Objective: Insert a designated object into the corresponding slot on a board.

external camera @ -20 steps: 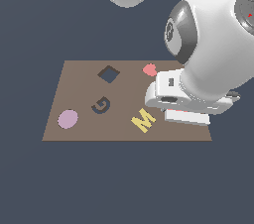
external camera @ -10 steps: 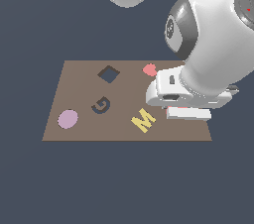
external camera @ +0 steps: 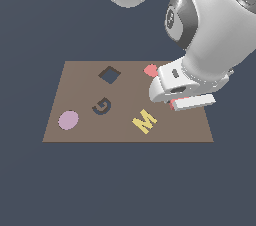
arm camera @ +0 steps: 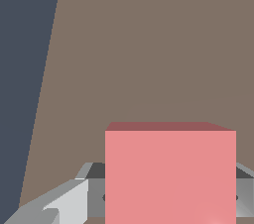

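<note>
Salmon-red square block (arm camera: pixel 170 173) is sitting between the gripper's (arm camera: pixel 158 196) fingers (arm camera: pixel 64 203), filling the middle of the wrist view; the grey finger bodies are flanking both its sides, so the fingers are apparently already gripping it, though actual contact is not visible. In the exterior view the big white arm (external camera: pixel 212 30) is hanging over the exterior view's right part of the brown board (external camera: pixel 80 90), hiding nearly all of the block. The dark diamond-turned slot (external camera: pixel 109 75) is lying well apart, toward the board's far edge, and is showing empty. Judging from this, the pickup stage is done; carrying and turning to match the diamond are being worked on, and inserting is remaining.
</note>
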Controlling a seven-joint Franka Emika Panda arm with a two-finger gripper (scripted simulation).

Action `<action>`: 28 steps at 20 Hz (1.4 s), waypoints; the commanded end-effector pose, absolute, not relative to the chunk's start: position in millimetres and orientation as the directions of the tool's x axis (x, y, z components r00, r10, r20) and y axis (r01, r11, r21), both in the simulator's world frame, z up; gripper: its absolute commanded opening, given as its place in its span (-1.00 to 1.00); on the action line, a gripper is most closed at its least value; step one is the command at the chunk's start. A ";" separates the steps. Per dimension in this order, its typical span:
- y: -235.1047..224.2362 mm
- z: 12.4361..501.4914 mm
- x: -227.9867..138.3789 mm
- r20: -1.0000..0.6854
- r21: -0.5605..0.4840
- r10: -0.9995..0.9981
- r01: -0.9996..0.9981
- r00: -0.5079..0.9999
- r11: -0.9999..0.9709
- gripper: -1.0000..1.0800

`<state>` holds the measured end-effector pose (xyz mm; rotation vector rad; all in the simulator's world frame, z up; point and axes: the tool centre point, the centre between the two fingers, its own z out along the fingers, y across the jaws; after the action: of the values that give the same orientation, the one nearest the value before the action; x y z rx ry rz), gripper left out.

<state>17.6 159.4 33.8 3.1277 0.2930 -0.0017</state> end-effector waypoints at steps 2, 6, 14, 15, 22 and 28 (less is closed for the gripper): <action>159.6 34.6 1.4 0.000 0.000 0.302 0.302 0.953 -0.953 -1.00; 156.6 35.1 -20.3 0.000 0.000 0.449 0.449 0.894 -0.894 -1.00; 139.4 36.1 -62.9 0.000 0.000 0.717 0.717 0.698 -0.698 -1.00; 136.4 36.3 -67.5 0.000 0.000 0.744 0.744 0.669 -0.669 -1.00; 111.9 37.0 -94.9 0.000 0.001 0.893 0.893 0.450 -0.450 -1.00; 87.5 37.6 -111.3 0.000 0.001 0.968 0.968 0.253 -0.253 -1.00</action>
<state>-107.6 93.8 37.1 2.5378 1.8520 -0.0002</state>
